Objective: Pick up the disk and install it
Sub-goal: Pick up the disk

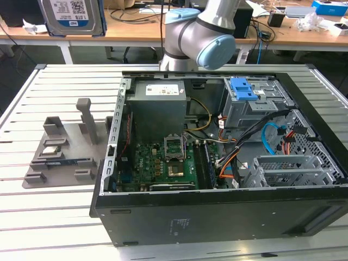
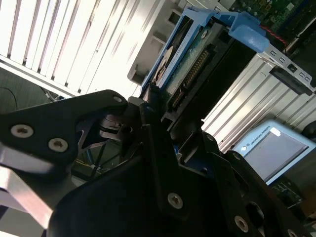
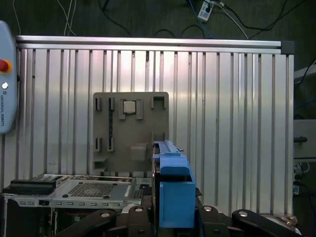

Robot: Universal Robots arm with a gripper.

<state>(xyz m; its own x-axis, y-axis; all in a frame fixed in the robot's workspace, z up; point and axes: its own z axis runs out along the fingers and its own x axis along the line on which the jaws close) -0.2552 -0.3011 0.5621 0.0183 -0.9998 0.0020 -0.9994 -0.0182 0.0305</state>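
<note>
One thing is pinched between the fingers of the gripper (image 3: 174, 217) — the disk (image 1: 73, 16), hanging upright high over the table (image 1: 60, 217), long axis running down from the fingers, well apart from the drive cage (image 1: 255, 103) toward the exterior view's right.

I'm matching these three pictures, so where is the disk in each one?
Exterior view: disk at the top edge, toward the exterior view's left, above the grey tray.
First wrist view: disk edge-on, blue rail facing the camera, in front of the tray.
Second wrist view: disk with its circuit side showing.
Shared landmark: the slatted table.
</note>
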